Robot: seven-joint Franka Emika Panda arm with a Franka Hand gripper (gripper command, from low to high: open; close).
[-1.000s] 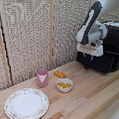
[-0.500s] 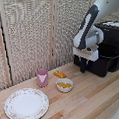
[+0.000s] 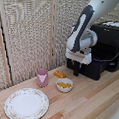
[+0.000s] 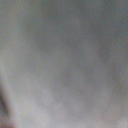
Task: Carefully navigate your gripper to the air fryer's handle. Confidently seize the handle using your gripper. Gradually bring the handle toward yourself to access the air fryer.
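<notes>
The black air fryer (image 3: 108,39) stands on the wooden table at the exterior view's right. Its front drawer (image 3: 94,68) is drawn out toward the exterior view's left. My gripper (image 3: 77,69), on its white block, is at the drawer's front face, and its dark fingers are closed where the handle juts out. The fingers and the white block hide the handle itself. The wrist view is a grey blur and shows nothing I can name.
A pink cup (image 3: 42,77), a small bowl (image 3: 64,85) with orange food and a loose orange piece (image 3: 59,74) sit just left of the drawer. A patterned plate (image 3: 26,104) lies at the front left. A woven screen (image 3: 29,32) stands behind.
My gripper and arm have moved toward the exterior view's left and slightly down. The drawer's front has come out with them, away from the air fryer's body.
</notes>
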